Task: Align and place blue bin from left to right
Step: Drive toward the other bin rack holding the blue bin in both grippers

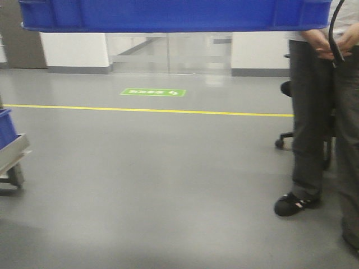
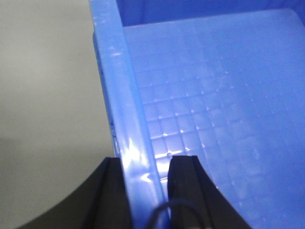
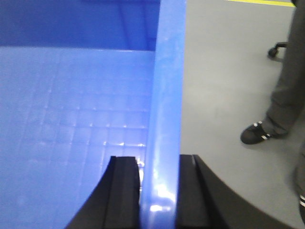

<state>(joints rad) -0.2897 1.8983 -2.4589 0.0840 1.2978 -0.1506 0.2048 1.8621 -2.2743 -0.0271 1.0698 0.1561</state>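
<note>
The blue bin (image 1: 174,14) hangs in the air across the top of the front view, nearly as wide as the frame. My left gripper (image 2: 145,164) is shut on the bin's left rim (image 2: 121,95), one finger outside and one inside the wall. The gridded bin floor (image 2: 214,95) shows empty beside it. My right gripper (image 3: 159,164) is shut on the right rim (image 3: 167,86), its black fingers straddling the wall. The bin's inside (image 3: 71,105) lies to the left of that rim. Neither gripper shows in the front view.
A person (image 1: 322,112) in dark trousers stands at the right, with a black shoe (image 3: 257,132) near my right side. A rolling chair base (image 1: 283,140) is behind them. A cart with a smaller blue bin (image 1: 8,143) sits at the left edge. A yellow floor line (image 1: 146,110) crosses the grey floor.
</note>
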